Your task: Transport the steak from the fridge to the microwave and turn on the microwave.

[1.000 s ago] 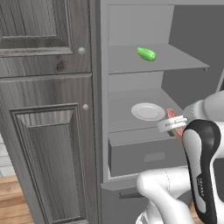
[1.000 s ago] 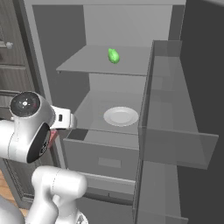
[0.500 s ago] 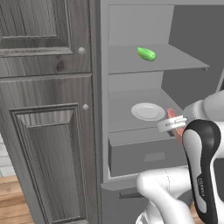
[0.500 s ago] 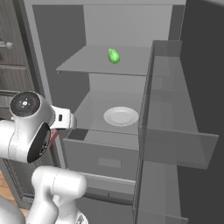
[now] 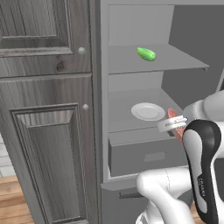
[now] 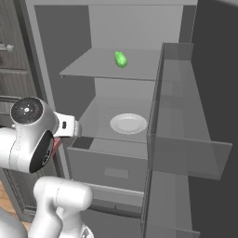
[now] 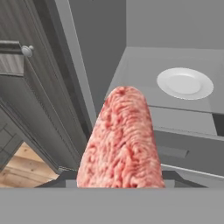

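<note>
Gripper (image 7: 120, 186) clamped on the steak (image 7: 120, 140) — outside the open fridge (image 5: 131, 61), near its plate (image 7: 185, 83)

Arm bent, claw clamped.
My gripper (image 5: 175, 124) sits at mid height, jaws closed on the steak (image 7: 120, 140); my elbow folds low and my forearm rises beside it.

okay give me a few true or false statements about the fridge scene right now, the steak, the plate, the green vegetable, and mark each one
1. The steak is held in the gripper. True.
2. The white plate carries the steak. False: the plate is bare.
3. The green vegetable lies on the shelf above the plate. True.
4. The fridge is closed. False: it stands open.
5. The grey drawer sits above the plate. False: it is below the plate's shelf.
</note>
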